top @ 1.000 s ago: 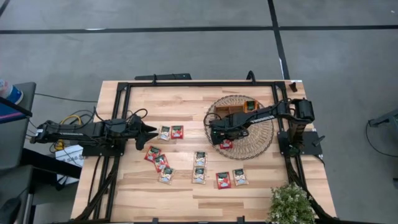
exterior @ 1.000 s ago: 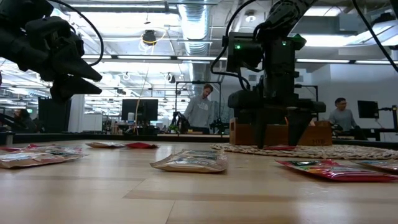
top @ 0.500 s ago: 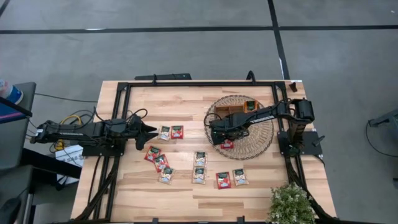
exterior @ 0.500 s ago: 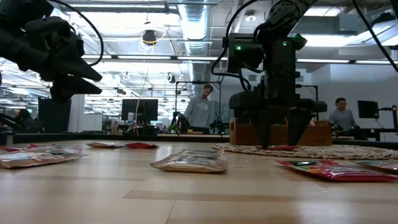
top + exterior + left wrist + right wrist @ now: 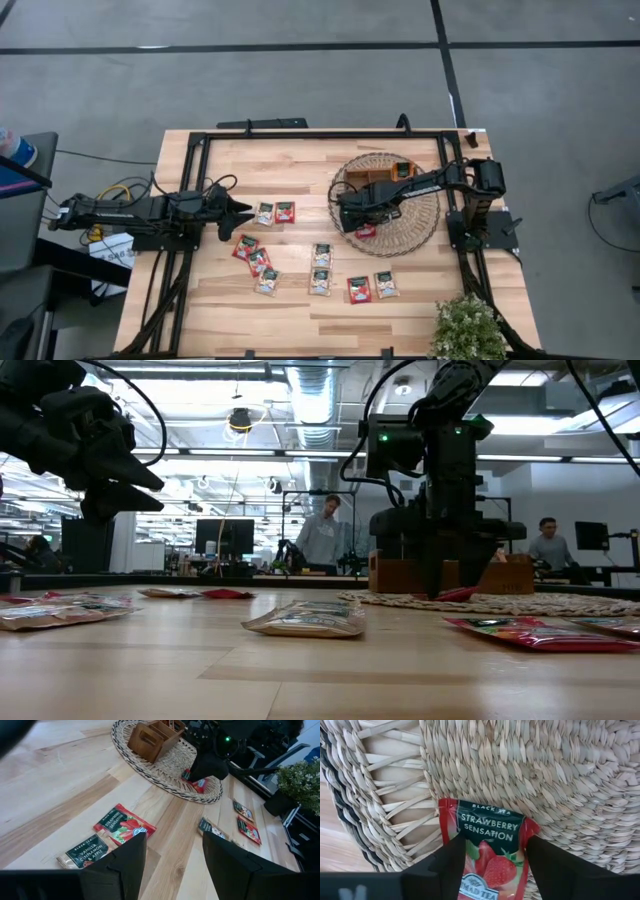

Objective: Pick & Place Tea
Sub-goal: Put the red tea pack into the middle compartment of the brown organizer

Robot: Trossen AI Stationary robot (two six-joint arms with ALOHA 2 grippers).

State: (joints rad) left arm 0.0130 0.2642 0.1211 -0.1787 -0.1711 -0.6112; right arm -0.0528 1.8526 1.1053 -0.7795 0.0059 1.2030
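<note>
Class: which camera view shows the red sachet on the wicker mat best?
Right wrist view: the red sachet is in the lower middle of the frame, label readable. High view shows a red speck; low view, an edge; left wrist, partly hidden.

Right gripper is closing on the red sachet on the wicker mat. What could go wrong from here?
1. The right gripper pinches the red sachet by its edges; the thin packet may buckle or slip out.
2. The sachet lies on the wicker mat's uneven weave, so a fingertip could snag it.
</note>
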